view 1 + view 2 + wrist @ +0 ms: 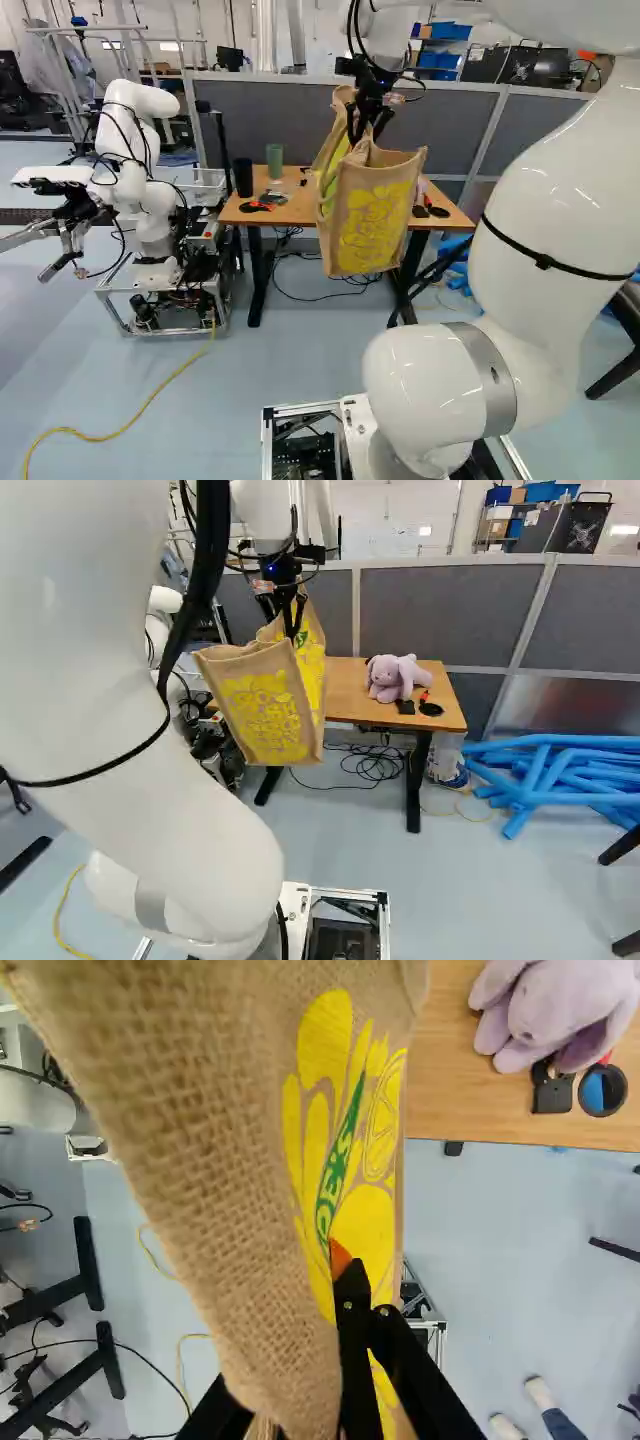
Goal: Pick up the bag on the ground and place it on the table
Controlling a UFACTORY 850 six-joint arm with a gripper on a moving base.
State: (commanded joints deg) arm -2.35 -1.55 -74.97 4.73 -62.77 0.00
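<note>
coarse burlap bag (378,215) and smooth wood table (285,212)

Arm (555,190): glossy white, with rounded links
Joint band (483,372): silver-grey
Strap (545,262): thin, black
Cables (207,580): black, looping near the wrist
Gripper (366,137): black, with small screws (384,1312), orange pad (340,1257)

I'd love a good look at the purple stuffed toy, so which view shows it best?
The right base view: the toy lies on the table, fully in sight. The wrist view shows it closer but cut off at the edge. I cannot make it out in the left base view, where the bag hangs in front.
</note>
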